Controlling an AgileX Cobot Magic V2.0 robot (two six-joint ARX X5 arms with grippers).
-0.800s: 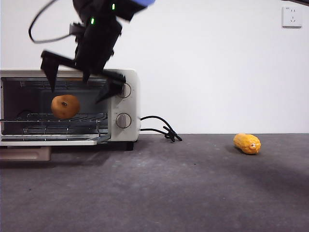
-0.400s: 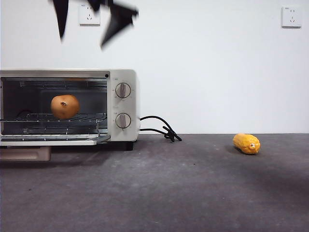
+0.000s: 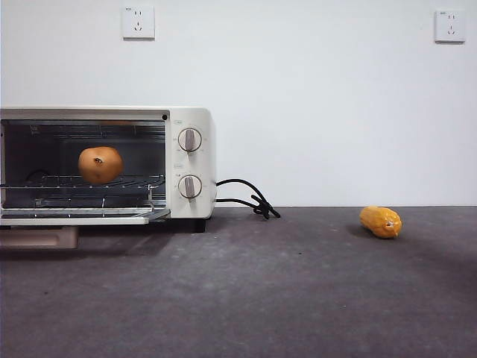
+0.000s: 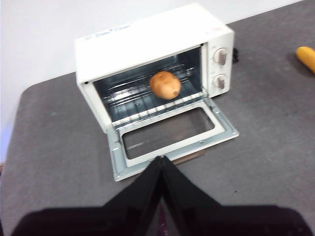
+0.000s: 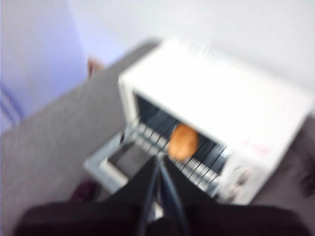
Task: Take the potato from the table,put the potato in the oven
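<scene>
The round orange-brown potato [image 3: 100, 165] rests on the wire rack inside the cream-white oven [image 3: 204, 153], whose door [image 3: 74, 219] hangs open and flat. From the left wrist view the potato [image 4: 165, 85] sits in the open oven [image 4: 147, 39], well beyond my left gripper [image 4: 161, 162], which is shut and empty, high above the table [image 4: 54, 147]. The right wrist view is blurred; it shows the potato [image 5: 183, 141] in the oven [image 5: 221, 108] below my right gripper [image 5: 157, 164], whose jaws meet with nothing between them. Neither arm shows in the front view.
An oblong yellow-orange corn-like piece [image 3: 381, 221] lies on the dark grey table [image 3: 261, 283] at the right. The oven's black cord [image 3: 250, 198] trails beside it. A low tan block [image 3: 39, 236] sits under the open door.
The open gripper in front of the oven's mouth rose up and left the front view. The potato stayed on the rack.
</scene>
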